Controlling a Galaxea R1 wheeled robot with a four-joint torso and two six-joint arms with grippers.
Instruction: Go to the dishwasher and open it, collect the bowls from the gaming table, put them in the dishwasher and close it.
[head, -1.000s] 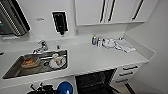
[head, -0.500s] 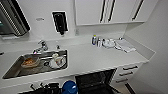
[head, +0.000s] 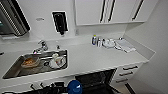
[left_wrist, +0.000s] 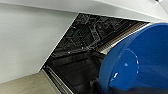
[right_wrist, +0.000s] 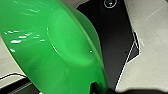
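Dishwasher (head: 96, 80): open below the counter's front edge.
Left gripper: pinched the blue bowl (left_wrist: 140, 60) above the cavity.
Right gripper: pinched the green bowl (right_wrist: 50, 47).
Risk: a rim could strike the counter and slip.

Ahead of me a white countertop (head: 87, 58) runs along a white wall (head: 40, 15) and meets a side wall at its far end. A stainless-steel sink (head: 15, 71) is sunk into it, with a chrome tap (head: 41, 47) behind and dishes lying in the basin. A black dispenser (head: 60, 22) hangs on the wall above. White upper cabinets (head: 105, 11) with dark bar handles hang over the counter, where a few bottles (head: 97, 41) and a folded cloth (head: 126, 45) sit toward the corner. Below the counter's end are white drawers (head: 127, 72) with dark handles. A shiny steel appliance (head: 12, 17) stands at the other end. In my left wrist view a strip of pale floor (left_wrist: 22, 85) shows.
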